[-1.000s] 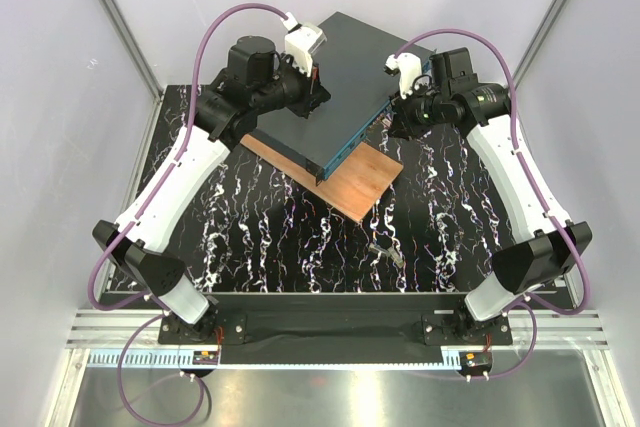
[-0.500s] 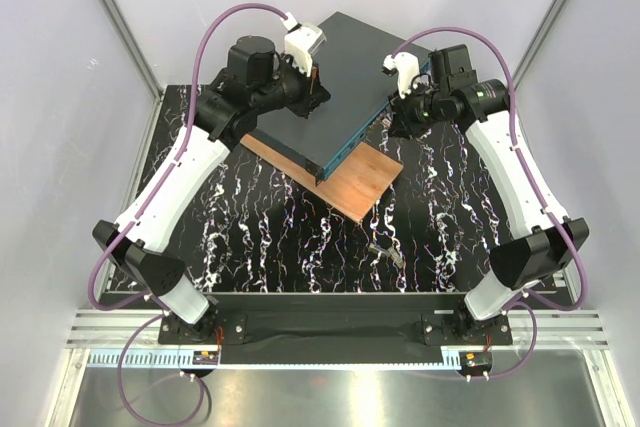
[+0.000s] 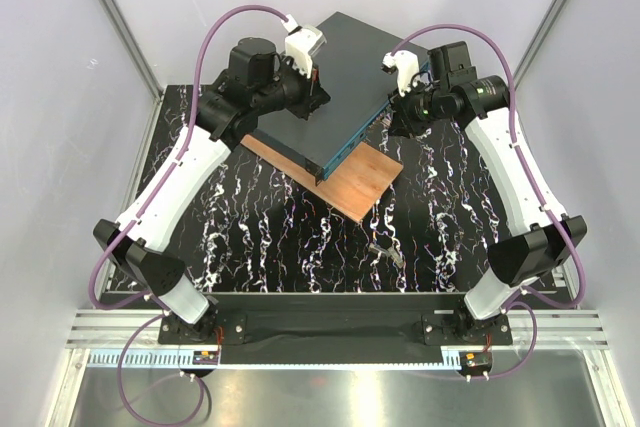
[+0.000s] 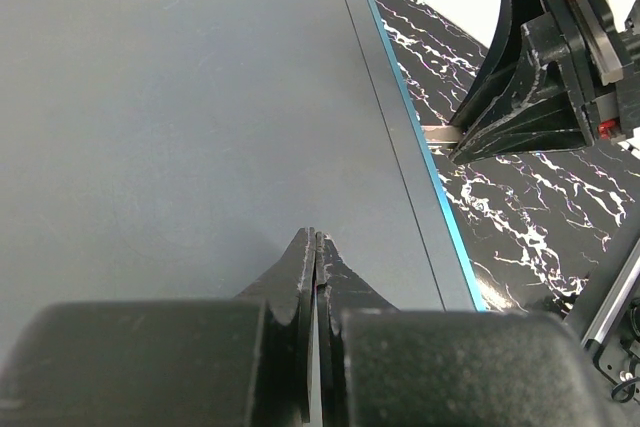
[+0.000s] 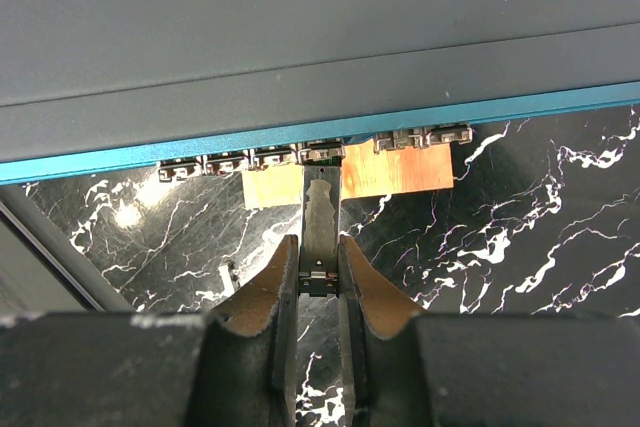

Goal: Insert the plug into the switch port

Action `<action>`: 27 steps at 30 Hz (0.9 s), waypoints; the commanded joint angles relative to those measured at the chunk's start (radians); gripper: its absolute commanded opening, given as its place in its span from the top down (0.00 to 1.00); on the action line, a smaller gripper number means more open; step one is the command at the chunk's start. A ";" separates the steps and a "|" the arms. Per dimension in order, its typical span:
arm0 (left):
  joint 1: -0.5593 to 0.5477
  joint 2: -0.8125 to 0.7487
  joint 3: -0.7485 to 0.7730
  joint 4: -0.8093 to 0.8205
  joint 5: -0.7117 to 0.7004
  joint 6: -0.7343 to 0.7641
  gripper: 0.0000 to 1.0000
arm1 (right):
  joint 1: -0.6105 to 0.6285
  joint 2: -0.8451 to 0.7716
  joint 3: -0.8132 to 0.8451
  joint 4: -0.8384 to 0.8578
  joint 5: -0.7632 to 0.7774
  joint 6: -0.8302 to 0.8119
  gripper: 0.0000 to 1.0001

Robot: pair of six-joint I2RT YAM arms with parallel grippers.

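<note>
Right hand (image 5: 318, 252) pinching the plug (image 5: 318, 209) at the switch's (image 5: 300, 37) front; left hand (image 4: 315, 247) pressed together on its top.

Top camera: I see the switch, a flat dark grey-teal box, lying askew across a thin brown wooden board (image 3: 355, 185) on the black, white-veined surface (image 3: 260, 237); a small loose piece (image 3: 386, 252) lies well apart, nearer the bases. Left wrist camera: the left hand is closed tight with nothing between its tips, which point down at the smooth matte top near its bright teal edge. Right wrist camera: the right hand is parted only by the slim plug it clamps. The plug's nose meets one socket in the row of small ports (image 5: 320, 155) along the narrow teal front — how deep I cannot tell.
</note>
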 commanded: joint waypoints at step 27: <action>0.010 -0.005 -0.002 0.053 0.026 -0.016 1.00 | 0.033 -0.091 -0.157 0.269 -0.100 -0.040 1.00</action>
